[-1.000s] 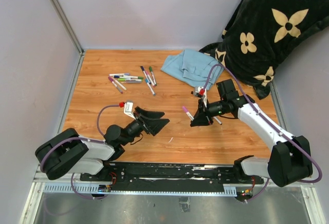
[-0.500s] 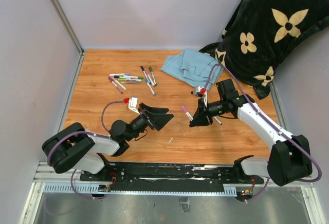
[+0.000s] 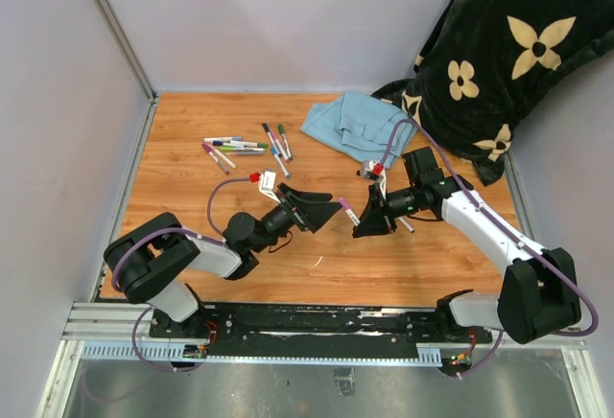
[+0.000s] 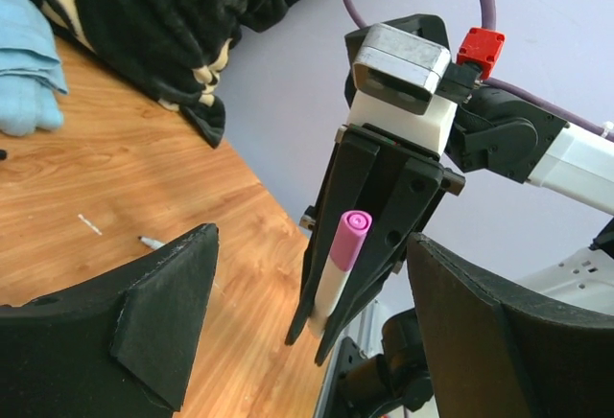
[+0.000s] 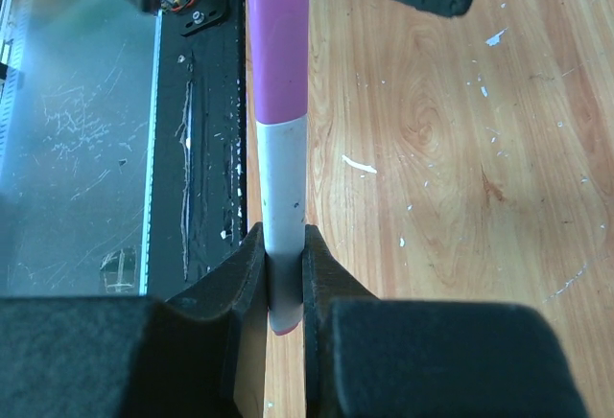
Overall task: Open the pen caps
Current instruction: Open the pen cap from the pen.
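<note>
My right gripper (image 3: 369, 222) is shut on the white barrel of a marker (image 5: 284, 188) and holds it above the table, its pink cap (image 5: 278, 44) pointing at the left arm. The pink cap (image 4: 347, 242) shows between my left gripper's open fingers (image 4: 163, 313), which stand apart from it on either side. My left gripper (image 3: 331, 210) is open and empty, its tips just left of the cap (image 3: 344, 204). Several capped markers (image 3: 245, 148) with purple, blue, green and pink caps lie at the far left of the table.
A light blue cloth (image 3: 360, 126) lies at the back of the table. A black blanket with cream flowers (image 3: 499, 54) fills the back right corner. Grey walls close the left and back. A small white scrap (image 3: 318, 262) lies near the front.
My left gripper has moved right across the table toward the held marker and its open fingers now flank the pink cap. The right gripper has barely moved.
</note>
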Controlling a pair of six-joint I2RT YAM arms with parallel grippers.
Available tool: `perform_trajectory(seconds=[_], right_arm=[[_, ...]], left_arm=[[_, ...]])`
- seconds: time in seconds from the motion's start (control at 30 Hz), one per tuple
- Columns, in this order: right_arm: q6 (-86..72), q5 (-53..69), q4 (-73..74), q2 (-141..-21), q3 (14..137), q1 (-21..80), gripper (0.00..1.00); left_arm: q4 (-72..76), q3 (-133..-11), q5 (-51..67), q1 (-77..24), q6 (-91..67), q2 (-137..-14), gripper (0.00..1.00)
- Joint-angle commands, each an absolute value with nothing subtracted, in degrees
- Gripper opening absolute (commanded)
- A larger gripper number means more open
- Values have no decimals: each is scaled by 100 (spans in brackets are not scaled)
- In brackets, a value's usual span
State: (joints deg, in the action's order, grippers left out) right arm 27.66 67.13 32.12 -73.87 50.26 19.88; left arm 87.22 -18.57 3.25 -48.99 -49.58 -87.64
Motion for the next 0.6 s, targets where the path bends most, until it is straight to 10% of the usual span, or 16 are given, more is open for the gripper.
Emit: perform_trajectory(seconds=[0.0,0.57], right_arm=[[2708,6907,3284,-7433,5212,2057,8],[2659,7005,3292,-7493,5221,2057,7]], left_arm=[[9364,-2215,285,-5042,-4863,-9038,80],[9522,-2552,643,-5054,-4812,-9422,1]])
